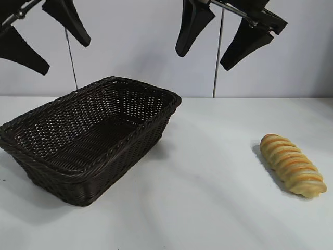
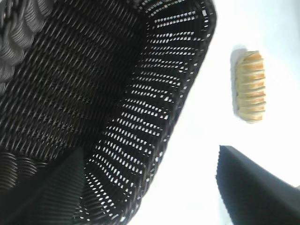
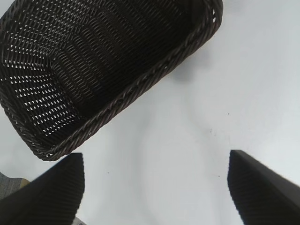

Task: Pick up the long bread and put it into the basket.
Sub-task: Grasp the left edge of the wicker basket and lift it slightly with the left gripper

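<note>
Although both arms hang above the table point(image 1: 208, 208), the exterior view cuts them off at its top edge, so only dark fingers show. The left gripper point(image 1: 44, 36) is above the far left end of the basket point(image 1: 91, 138), jaws well apart and empty; the right gripper point(image 1: 218, 39) hangs above the bare stretch between basket and long bread point(image 1: 293, 164), jaws likewise spread and empty. From the left wrist, one finger point(image 2: 262, 192) is in plain sight while the other blends into the dark weave and is hard to make out. The right wrist view misses the loaf altogether. It lies flat on the table's right side, well apart from the basket, its long axis running diagonally from far-left to near-right in the exterior view, stripes crossing it.
</note>
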Controlling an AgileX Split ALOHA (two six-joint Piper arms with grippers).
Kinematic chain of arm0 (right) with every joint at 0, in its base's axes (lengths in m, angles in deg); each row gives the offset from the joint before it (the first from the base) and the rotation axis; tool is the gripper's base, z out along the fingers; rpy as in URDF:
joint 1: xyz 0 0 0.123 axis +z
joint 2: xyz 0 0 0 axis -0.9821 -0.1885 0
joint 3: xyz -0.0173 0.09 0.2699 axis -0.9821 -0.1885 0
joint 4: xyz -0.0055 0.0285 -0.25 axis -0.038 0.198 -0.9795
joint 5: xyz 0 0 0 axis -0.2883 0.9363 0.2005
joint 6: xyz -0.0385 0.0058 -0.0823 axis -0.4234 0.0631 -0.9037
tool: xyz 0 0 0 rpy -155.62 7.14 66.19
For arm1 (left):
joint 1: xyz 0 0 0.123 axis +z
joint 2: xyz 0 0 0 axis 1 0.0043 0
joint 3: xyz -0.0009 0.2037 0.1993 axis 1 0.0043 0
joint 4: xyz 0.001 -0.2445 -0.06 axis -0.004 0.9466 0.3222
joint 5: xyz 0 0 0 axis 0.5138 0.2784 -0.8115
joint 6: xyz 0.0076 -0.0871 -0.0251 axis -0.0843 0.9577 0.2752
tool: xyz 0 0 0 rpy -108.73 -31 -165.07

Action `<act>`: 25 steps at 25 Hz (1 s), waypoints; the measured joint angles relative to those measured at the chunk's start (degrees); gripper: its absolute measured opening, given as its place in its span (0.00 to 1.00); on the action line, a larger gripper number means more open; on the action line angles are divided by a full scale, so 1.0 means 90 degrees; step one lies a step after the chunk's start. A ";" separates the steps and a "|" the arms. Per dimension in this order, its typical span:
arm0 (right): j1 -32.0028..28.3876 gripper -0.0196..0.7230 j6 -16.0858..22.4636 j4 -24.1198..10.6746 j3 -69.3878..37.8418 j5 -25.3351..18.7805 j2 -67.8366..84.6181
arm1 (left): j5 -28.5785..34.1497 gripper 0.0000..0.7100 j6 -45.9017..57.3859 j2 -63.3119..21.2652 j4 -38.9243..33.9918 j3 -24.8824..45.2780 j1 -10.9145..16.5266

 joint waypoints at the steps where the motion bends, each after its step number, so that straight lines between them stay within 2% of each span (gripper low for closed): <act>1: 0.0000 0.84 0.0000 0.0000 0.0000 0.0000 0.0000 | 0.0049 0.80 0.0155 -0.0052 -0.0147 0.0024 0.0000; 8: 0.0000 0.84 0.0000 -0.0002 0.0000 0.0000 0.0000 | 0.0095 0.80 0.1205 -0.0147 -0.0634 0.0352 0.0000; 13: 0.0000 0.84 0.0000 -0.0002 0.0000 -0.0012 0.0000 | -0.0251 0.80 0.2042 -0.0147 -0.0628 0.0918 0.0000; 25: 0.0000 0.84 0.0000 -0.0002 0.0000 -0.0150 0.0000 | -0.0942 0.80 0.2899 -0.0147 -0.0614 0.2216 0.0000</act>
